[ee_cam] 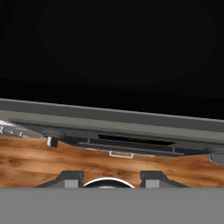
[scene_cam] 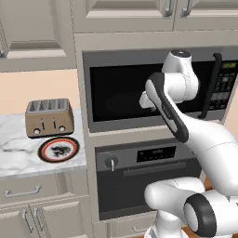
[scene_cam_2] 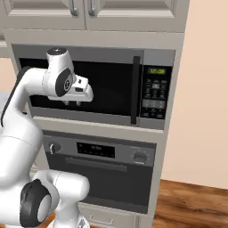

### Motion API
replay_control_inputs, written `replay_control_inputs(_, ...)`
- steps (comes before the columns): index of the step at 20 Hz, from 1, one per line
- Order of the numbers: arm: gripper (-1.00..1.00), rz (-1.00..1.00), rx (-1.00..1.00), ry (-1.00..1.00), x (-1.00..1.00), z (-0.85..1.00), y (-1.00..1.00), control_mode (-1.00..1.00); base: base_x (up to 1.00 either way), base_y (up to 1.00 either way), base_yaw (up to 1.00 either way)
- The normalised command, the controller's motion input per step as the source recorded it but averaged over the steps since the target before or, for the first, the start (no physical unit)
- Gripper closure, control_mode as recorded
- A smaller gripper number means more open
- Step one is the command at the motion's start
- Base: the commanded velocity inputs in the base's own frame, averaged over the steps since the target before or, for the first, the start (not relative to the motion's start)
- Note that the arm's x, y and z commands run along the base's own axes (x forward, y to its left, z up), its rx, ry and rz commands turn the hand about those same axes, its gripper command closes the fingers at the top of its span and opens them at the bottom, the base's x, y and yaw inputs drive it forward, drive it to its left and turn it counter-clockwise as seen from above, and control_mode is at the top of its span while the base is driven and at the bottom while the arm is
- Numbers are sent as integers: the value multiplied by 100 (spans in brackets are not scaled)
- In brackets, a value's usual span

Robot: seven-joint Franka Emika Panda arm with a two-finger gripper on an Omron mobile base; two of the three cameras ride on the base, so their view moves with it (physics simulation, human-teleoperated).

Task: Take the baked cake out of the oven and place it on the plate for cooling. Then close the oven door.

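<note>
The oven (scene_cam: 139, 155) sits below the microwave, and its oven door (scene_cam: 144, 188) is shut, with the bar handle (scene_cam: 153, 169) across the top. The baked cake is hidden. On the marble counter to the left lies the plate (scene_cam: 58, 149), red-rimmed with a dark pattern, with nothing on it. My gripper (scene_cam_2: 72, 103) hangs in front of the microwave window, pointing down, well above the oven door (scene_cam_2: 104, 185). In the hand view my gripper (ee_cam: 112, 178) is open with nothing between its fingertips, and the oven's handle (ee_cam: 127, 145) lies far below.
A toaster (scene_cam: 49, 117) stands behind the plate on the marble counter (scene_cam: 18, 153). The microwave (scene_cam_2: 111, 84) with its vertical handle (scene_cam_2: 135, 89) is just behind my hand. Cabinets run above, drawers below the counter, and wood floor (scene_cam_2: 191, 205) lies to the right.
</note>
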Motion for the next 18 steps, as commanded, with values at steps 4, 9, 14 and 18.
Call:
replay_control_inputs(4, -100, -1, 0, 0, 0, -1, 0, 100, -15, -1, -4)
replay_control_inputs(9, -100, 0, 0, 0, 0, 0, 0, 100, -70, 13, -34)
replay_control_inputs(14, -100, 0, 0, 0, 0, 0, 0, 100, -66, 48, -49)
replay_control_inputs(18, -100, 0, 0, 0, 0, 0, 0, 100, -49, 73, -53)
